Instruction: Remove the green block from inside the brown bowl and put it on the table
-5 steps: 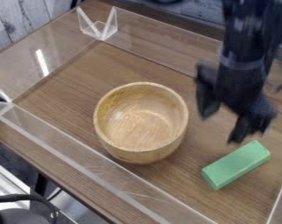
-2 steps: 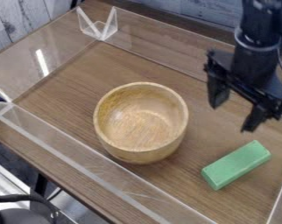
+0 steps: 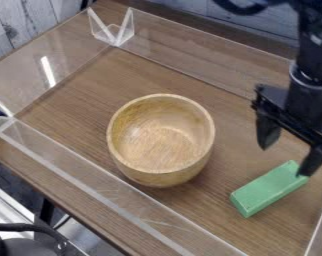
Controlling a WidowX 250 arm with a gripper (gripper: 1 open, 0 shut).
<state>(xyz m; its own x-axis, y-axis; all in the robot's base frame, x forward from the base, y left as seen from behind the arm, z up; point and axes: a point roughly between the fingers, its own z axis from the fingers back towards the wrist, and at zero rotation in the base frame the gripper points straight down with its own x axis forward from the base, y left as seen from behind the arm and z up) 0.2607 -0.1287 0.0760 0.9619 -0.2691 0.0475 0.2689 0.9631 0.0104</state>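
Hand [image 3: 293, 148] shifted right and down, open, green block [image 3: 271, 189] just below

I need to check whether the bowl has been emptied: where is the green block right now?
The green block lies flat on the table at the camera view's lower right, outside the empty brown bowl and just below the open gripper.

The green block [image 3: 272, 188] lies on the table [image 3: 110, 80] beside the empty brown bowl [image 3: 160, 138], fingers [image 3: 269, 131] spread above.
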